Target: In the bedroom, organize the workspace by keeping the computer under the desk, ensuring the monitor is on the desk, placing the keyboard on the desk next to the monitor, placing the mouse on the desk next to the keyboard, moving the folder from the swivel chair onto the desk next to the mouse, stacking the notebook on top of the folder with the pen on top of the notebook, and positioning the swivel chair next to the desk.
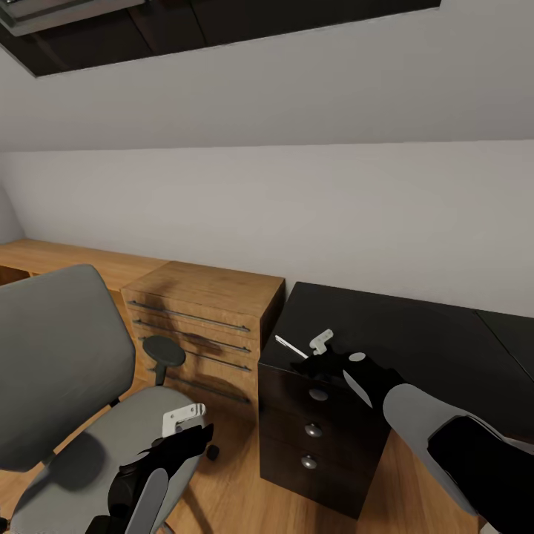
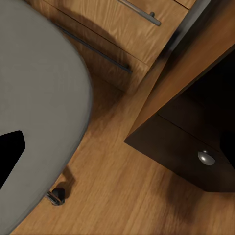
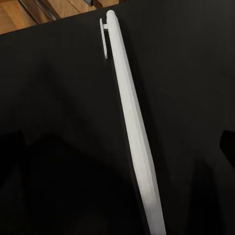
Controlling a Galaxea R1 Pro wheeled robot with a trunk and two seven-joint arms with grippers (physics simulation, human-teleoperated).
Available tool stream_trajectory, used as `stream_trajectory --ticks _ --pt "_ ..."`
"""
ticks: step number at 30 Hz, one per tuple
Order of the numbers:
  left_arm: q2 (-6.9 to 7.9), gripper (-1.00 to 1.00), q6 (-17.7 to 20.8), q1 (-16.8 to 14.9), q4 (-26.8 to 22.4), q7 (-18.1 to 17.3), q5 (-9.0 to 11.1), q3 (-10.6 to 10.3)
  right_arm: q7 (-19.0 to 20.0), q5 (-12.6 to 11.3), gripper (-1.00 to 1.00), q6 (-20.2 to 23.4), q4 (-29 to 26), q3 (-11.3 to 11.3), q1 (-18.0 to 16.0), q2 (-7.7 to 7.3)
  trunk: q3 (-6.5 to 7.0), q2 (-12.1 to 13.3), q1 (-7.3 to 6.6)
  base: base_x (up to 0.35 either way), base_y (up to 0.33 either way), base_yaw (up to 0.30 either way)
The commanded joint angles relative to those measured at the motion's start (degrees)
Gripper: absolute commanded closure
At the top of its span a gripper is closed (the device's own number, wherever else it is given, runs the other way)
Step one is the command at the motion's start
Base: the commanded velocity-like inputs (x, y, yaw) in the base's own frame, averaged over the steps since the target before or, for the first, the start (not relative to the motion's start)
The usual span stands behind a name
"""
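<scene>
nearest, the left claw (image 1: pixel 185 420) hovers over the swivel chair (image 1: pixel 67 371); its bare grey seat carries no folder, and whether this claw is spread or pressed together i cannot tell. beyond it, the right claw (image 1: pixel 320 347) sits low over the corner of the black surface (image 1: pixel 415 334), just over the white pen (image 1: pixel 291 346), which lies flat on the bare top; its fingers look spread with the pen lying between them. the pen's final stacking looks undone. the wooden cabinet (image 1: pixel 215 311) stands just beside the surface against the far wall.
</scene>
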Motion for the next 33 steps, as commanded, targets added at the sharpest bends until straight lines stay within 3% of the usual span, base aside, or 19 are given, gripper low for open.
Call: stream_trajectory --ticks 1,33 --pt "0.0 -1.0 0.1 0.0 -0.1 0.6 0.6 0.0 0.1 -0.6 -1.0 0.0 0.0 0.5 -0.1 -0.04 -0.06 0.0 -0.01 0.0 0.0 0.0" --pt "0.0 -1.0 0.2 0.0 -0.1 0.6 0.7 0.0 0.1 -0.6 -1.0 0.0 0.0 0.4 -0.1 -0.13 -0.6 -1.2 0.65 0.0 0.0 0.0"
